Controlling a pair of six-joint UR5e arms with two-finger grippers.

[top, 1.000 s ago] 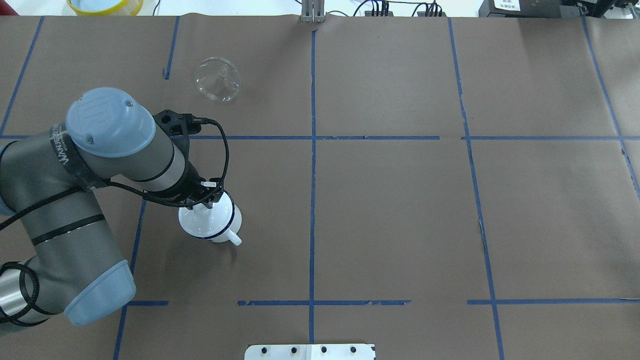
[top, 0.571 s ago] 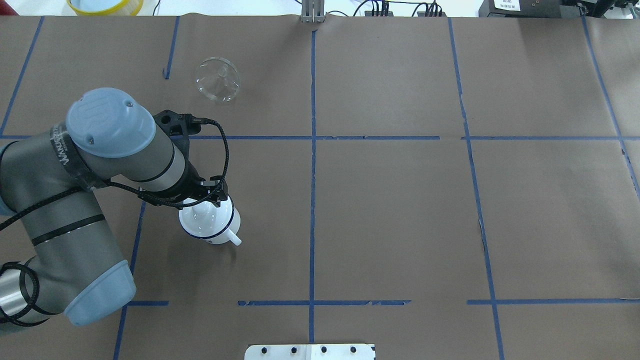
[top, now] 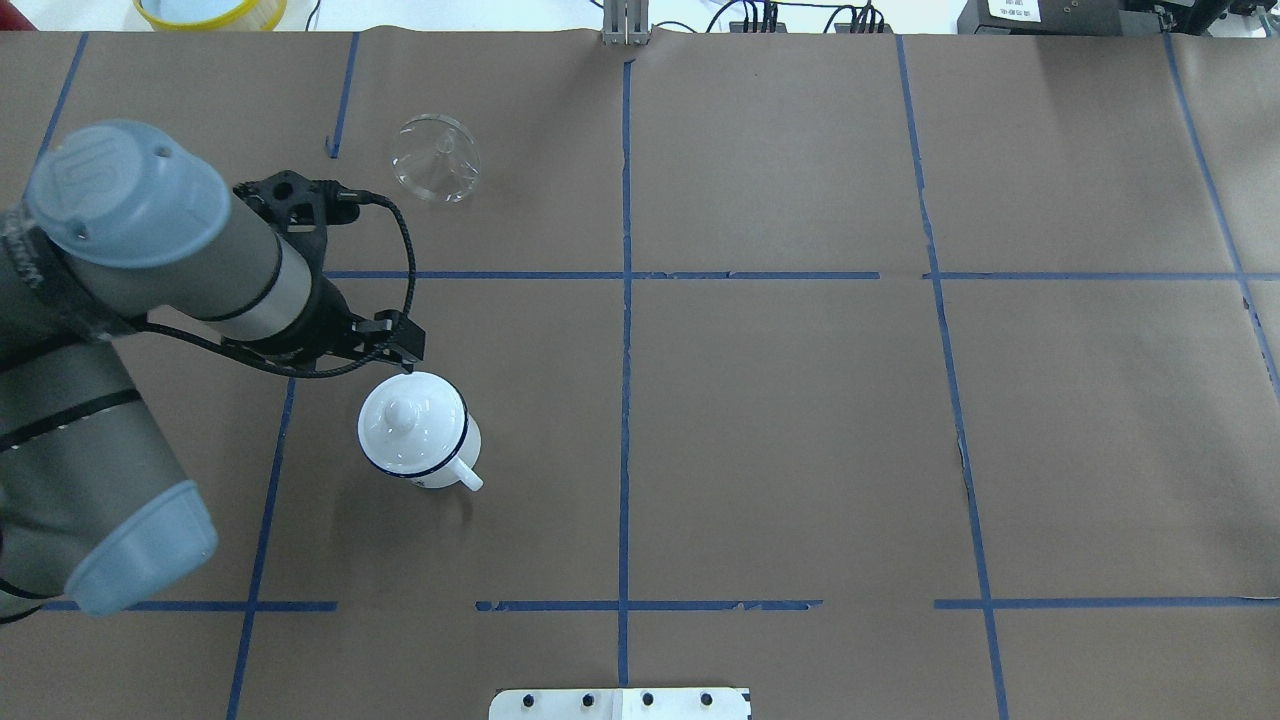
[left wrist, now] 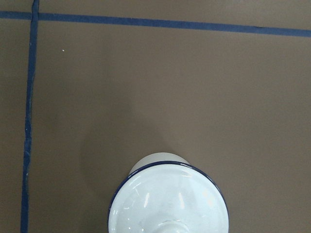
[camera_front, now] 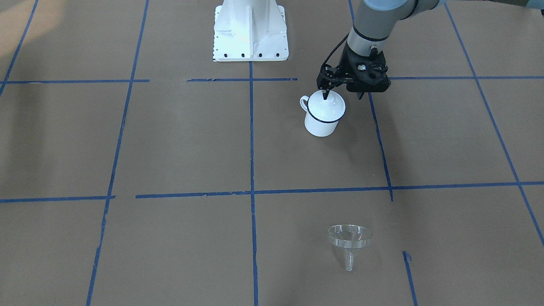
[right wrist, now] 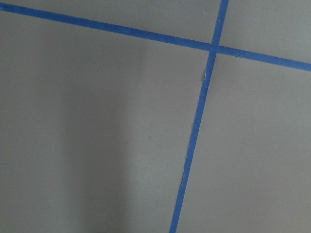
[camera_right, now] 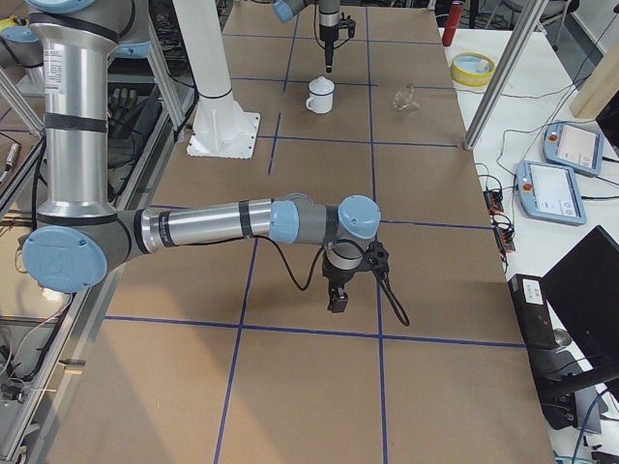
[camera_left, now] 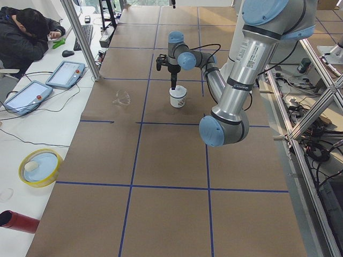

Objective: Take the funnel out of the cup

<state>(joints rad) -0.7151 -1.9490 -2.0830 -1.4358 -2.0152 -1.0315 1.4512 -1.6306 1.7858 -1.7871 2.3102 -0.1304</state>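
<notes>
The clear funnel lies on its side on the brown paper, far from the cup; it also shows in the front view. The white cup with a dark blue rim stands upright. A white domed lid with a knob sits on it. My left gripper hovers just off the cup's far-left edge, above it, holding nothing. In the front view its two fingers stand wide apart. My right gripper hangs over bare paper in the exterior right view only. It is empty, but I cannot tell whether it is open or closed.
The white robot base stands at the near middle edge. A yellow-rimmed bowl sits off the paper at the far left. An operator and tablets are at a side desk. Blue tape lines grid the paper.
My left gripper has moved from over the lid's knob a little up and to the side. The lid stays on the cup. The funnel has not moved.
</notes>
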